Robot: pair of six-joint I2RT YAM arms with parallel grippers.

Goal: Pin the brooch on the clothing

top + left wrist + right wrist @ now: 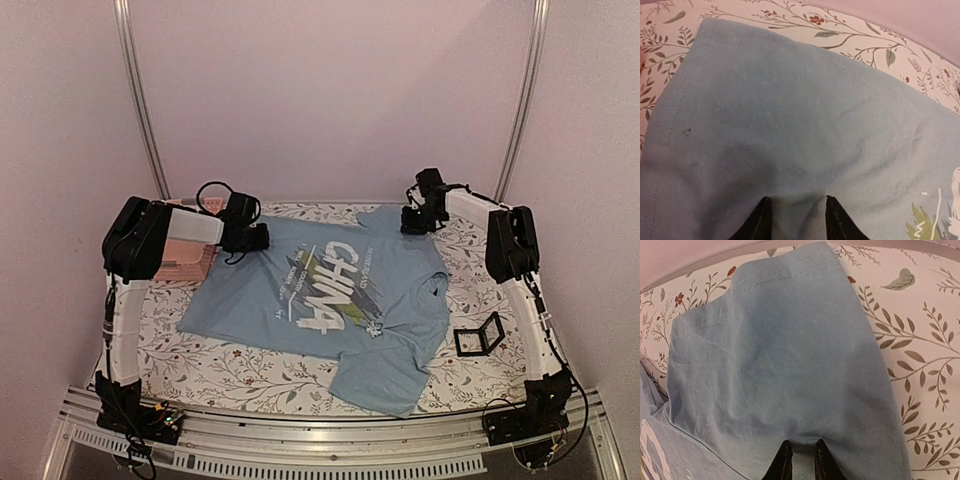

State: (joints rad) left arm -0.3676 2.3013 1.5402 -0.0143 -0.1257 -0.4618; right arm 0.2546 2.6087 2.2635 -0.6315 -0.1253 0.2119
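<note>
- Pale pink walls (330, 100) close in a tabletop (250, 370) spread with a floral cloth. The clothing (300, 290) lies flat across it, print up.
- The brooch (373, 328) sits on the chest at the edge of the print, toward the collar. It is too small to tell whether it is fastened or only lying there.
- The left fingers (760, 222) stand partly apart at the far hem corner with blue cloth between the tips. I cannot tell whether they pinch it.
- The right fingers (783, 465) are almost together on the far sleeve, seemingly nipping a small fold.
- With both arms at the far edge, an uneven pull would likely slide or ripple the shirt, and a loose brooch could roll off.
- A thin pinch may slip, leaving one side slack.
- The pink basket (185, 258) lies just beside the left arm and could be knocked.
</note>
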